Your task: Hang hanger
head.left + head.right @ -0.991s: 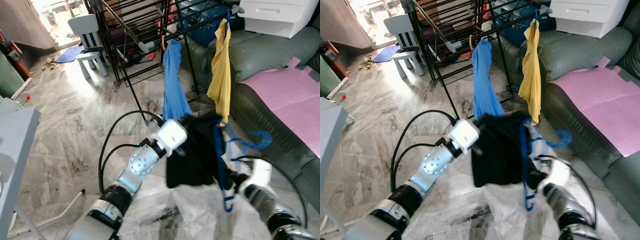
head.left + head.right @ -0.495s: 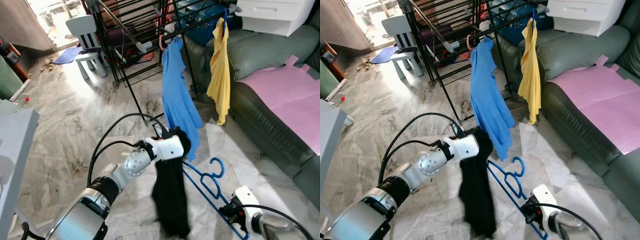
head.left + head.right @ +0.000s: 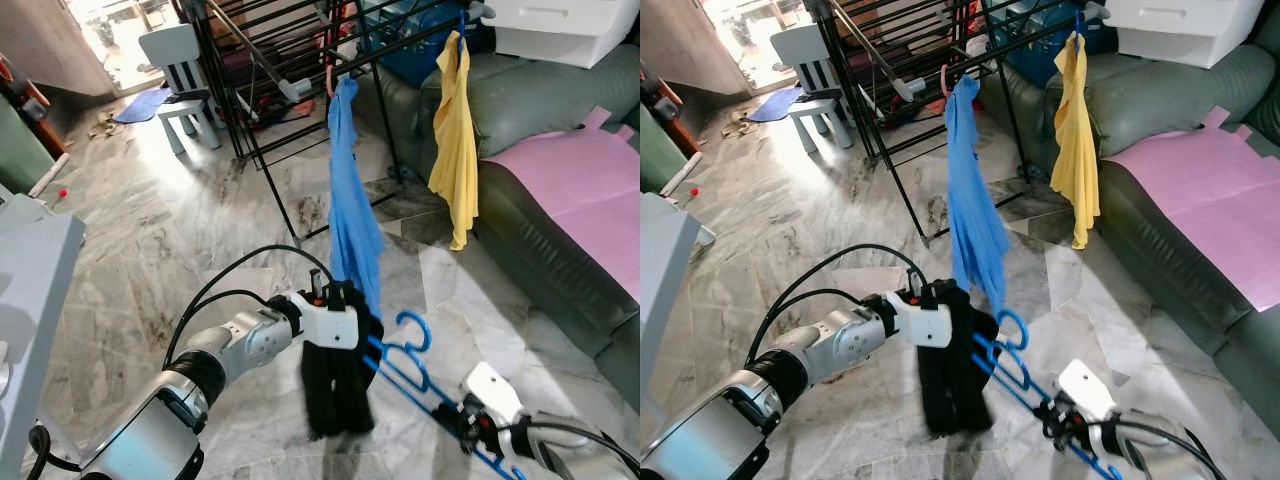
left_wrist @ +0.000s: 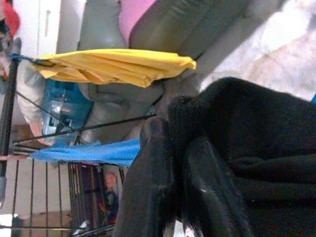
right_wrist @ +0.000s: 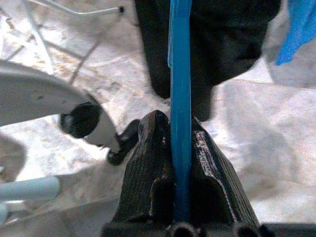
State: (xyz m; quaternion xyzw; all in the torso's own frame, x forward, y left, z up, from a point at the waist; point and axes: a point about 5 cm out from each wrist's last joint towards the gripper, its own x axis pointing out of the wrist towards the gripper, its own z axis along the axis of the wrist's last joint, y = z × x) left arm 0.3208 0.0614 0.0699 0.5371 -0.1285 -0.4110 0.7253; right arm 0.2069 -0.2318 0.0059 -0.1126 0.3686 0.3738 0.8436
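**A:** Where is the blue hanger [image 3: 410, 362] right now?

**B:** It is low down, above the marble floor [image 3: 180, 250], near the bottom of the black drying rack [image 3: 262, 120]. The right gripper [image 5: 180, 148] has its fingers [image 5: 150, 163] pinched tight on the hanger's flat blue bar. The hook end curls up by the bottom of the blue shirt [image 3: 352, 220] that hangs on the rack.

**A:** And the other arm?

**B:** The left gripper [image 4: 180, 168] has its fingers closed on a black cloth [image 3: 338, 385]. The cloth hangs down in a floppy bunch, right beside the hanger.

**A:** Is the cloth on the hanger yet?

**B:** I can't tell for sure. It looks bunched up next to it, not spread over it.

**A:** What could go wrong?

**B:** I think the cloth could slide off, because it is soft and only held at the top. The hanger is thin and held at one end, so it could twist or slip when lifted. The hook could also snag the blue shirt, since it is so close. And the rack's rails are high up, near the yellow shirt [image 3: 455, 140], so it is a long reach.
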